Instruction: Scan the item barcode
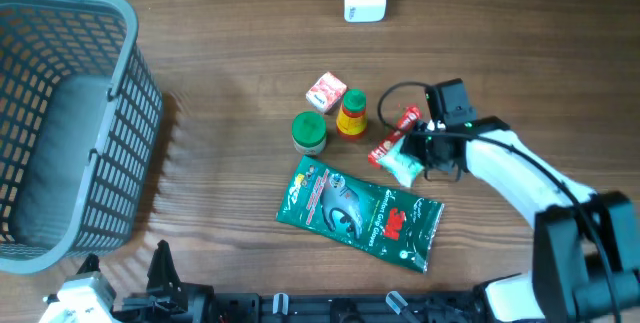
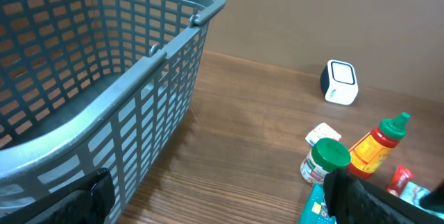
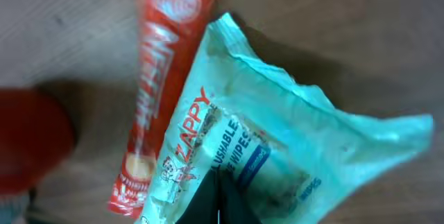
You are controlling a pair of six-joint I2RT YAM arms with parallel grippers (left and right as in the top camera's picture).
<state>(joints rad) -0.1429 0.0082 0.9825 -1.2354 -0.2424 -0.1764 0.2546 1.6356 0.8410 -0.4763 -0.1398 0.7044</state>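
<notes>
Overhead: right gripper [image 1: 424,149] pinches crinkled teal pouch [image 1: 403,169].

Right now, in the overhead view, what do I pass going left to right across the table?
First the basket → green-lid jar → yellow bottle → red packet → wipes pack, held in the right claw.

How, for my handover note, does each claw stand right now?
Left claw: open, empty.
Right claw: shut on wipes.
</notes>
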